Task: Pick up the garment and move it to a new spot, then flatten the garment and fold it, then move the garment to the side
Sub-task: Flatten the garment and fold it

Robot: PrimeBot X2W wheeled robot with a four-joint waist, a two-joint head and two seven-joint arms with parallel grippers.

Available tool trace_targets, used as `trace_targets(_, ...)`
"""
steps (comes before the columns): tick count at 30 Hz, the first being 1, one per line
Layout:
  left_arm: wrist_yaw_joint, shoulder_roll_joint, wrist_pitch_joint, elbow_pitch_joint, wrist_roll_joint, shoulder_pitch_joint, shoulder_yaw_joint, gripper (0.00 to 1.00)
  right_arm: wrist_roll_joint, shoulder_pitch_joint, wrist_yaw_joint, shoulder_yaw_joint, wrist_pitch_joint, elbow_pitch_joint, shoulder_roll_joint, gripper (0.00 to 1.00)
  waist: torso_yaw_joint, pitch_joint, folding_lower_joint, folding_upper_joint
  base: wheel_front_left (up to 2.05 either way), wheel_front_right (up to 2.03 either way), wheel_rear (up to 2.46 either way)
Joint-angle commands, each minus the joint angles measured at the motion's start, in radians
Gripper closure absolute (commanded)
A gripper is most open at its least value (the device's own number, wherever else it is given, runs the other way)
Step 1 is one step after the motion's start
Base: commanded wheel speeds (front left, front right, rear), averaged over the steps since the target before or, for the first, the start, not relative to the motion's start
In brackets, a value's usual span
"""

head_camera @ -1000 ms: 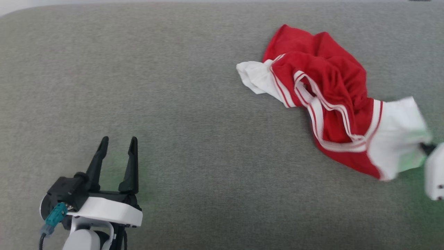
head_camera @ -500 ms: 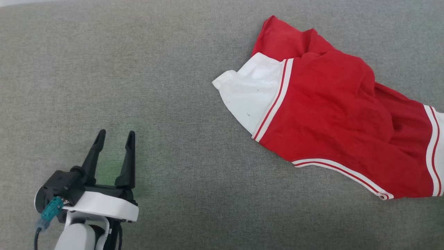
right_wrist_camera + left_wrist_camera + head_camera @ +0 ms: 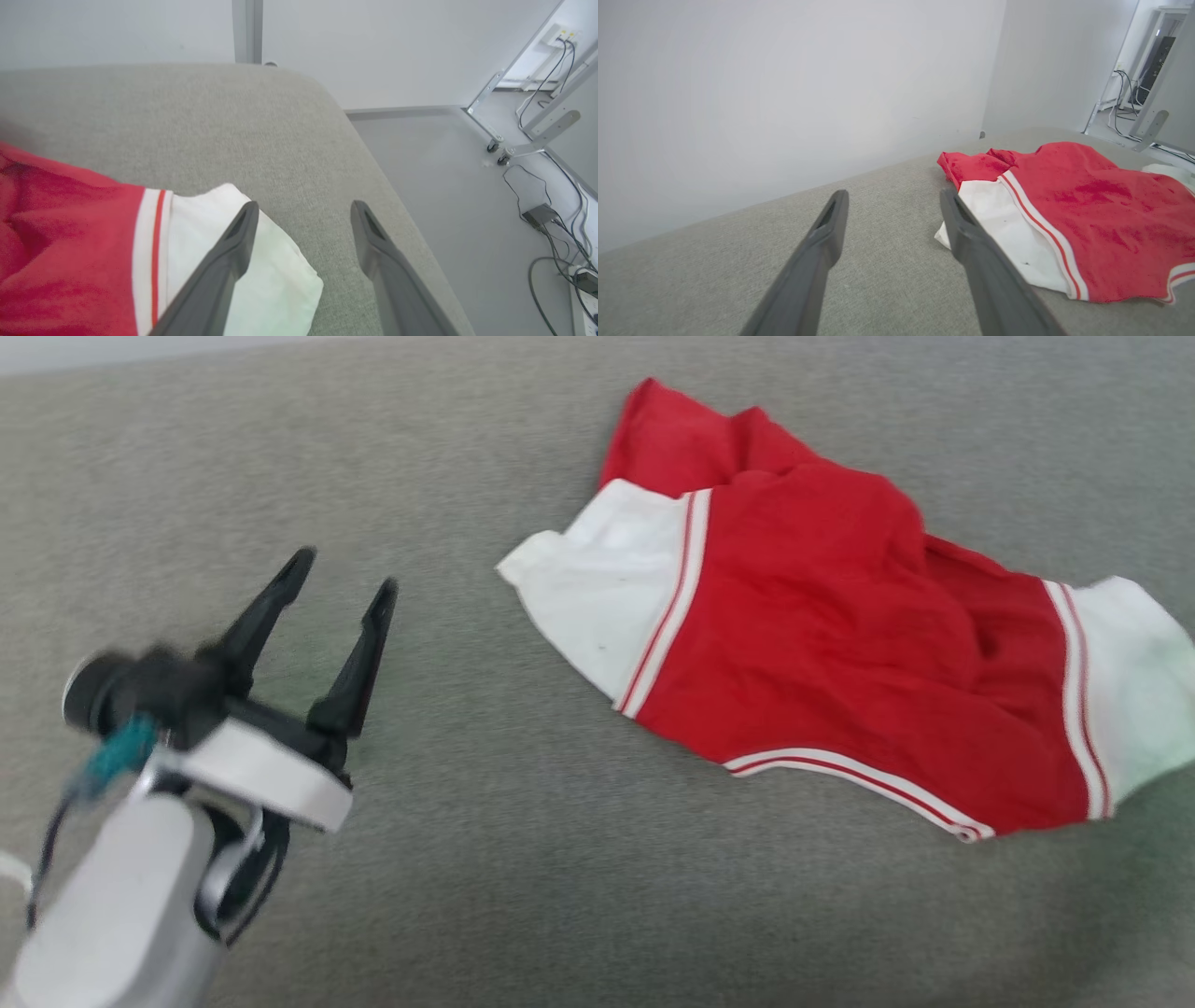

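Item: red jersey garment (image 3: 794,644) w/ white short sleeves, rumpled on grey fabric bench (image 3: 560,896); long axis approx. 10–4 o'clock.
Left pincer (image 3: 345,571): spread, empty; garment at its 2 o'clock, apart.
Right pincer (image 3: 304,207): spread, empty, just beside 4 o'clock white sleeve (image 3: 280,284); nearer arm.

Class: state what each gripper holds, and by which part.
Nothing is held. The left gripper stands open, apart from the red jersey; the right gripper is open by its white sleeve.
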State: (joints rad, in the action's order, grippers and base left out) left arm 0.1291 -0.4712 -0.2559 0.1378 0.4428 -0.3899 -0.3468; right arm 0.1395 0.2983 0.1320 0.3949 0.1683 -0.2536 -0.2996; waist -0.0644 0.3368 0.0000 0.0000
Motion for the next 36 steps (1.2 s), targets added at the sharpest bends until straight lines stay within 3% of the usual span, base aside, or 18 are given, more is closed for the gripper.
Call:
trace_targets(1, 0.002, -0.014, 0.019, 0.007, 0.026, -0.033, -0.023, 0.00, -0.001, 0.004, -0.002, -0.001, -0.019, 0.011, 0.014, 0.00, -0.029, -0.003, 0.0000, 0.0000, 0.00, 0.00, 0.00)
trace_targets(3, 0.002, -0.082, 0.089, 0.013, 0.097, -0.119, -0.123, 0.00, -0.001, 0.007, -0.002, -0.007, -0.066, 0.047, 0.051, 0.00, -0.060, 0.002, 0.0000, 0.0000, 0.00, 0.00, 0.00)
trace_targets(7, 0.001, -0.180, 0.326, 0.033, 0.304, -0.296, -0.309, 0.00, -0.009, 0.005, -0.002, -0.049, -0.116, 0.100, 0.118, 0.00, -0.121, 0.022, 0.0000, 0.0000, 0.00, 0.00, 0.00)
trace_targets(13, 0.000, -0.247, 0.709, 0.145, 0.607, -0.523, -0.516, 0.00, -0.008, 0.002, -0.002, -0.138, -0.136, 0.125, 0.184, 0.00, -0.210, 0.064, 0.0000, 0.0000, 0.00, 0.00, 0.00)
trace_targets(18, 0.000, -0.269, 0.816, 0.255, 0.674, -0.601, -0.597, 0.00, -0.004, -0.004, -0.002, -0.175, -0.142, 0.122, 0.202, 0.00, -0.248, 0.087, 0.0000, 0.0000, 0.00, 0.00, 0.00)
trace_targets(25, 0.000, -0.262, 0.784, 0.351, 0.742, -0.630, -0.656, 0.00, -0.011, -0.002, -0.002, -0.180, -0.139, 0.119, 0.214, 0.00, -0.250, 0.097, 0.0000, 0.0000, 0.00, 0.00, 0.00)
trace_targets(26, 0.000, -0.256, 0.780, 0.353, 0.756, -0.632, -0.665, 0.06, -0.013, 0.001, -0.002, -0.179, -0.137, 0.120, 0.214, 0.00, -0.245, 0.096, 0.0000, 0.0000, 0.00, 0.00, 0.00)
trace_targets(28, 0.000, -0.247, 0.771, 0.348, 0.786, -0.633, -0.688, 1.00, -0.017, 0.011, -0.002, -0.180, -0.135, 0.129, 0.214, 0.00, -0.235, 0.096, 0.0000, 0.0000, 0.00, 0.00, 0.00)
trace_targets(32, 0.000, -0.236, 0.724, 0.362, 0.808, -0.653, -0.713, 1.00, -0.022, 0.018, -0.002, -0.186, -0.124, 0.142, 0.208, 0.00, -0.204, 0.086, 0.0000, 0.0000, 0.00, 0.00, 0.00)
trace_targets(36, 0.000, -0.268, 0.662, 0.387, 0.817, -0.655, -0.725, 1.00, -0.032, 0.007, -0.002, -0.182, -0.112, 0.160, 0.187, 0.00, -0.157, 0.067, 0.0000, 0.0000, 0.00, 0.00, 0.00)
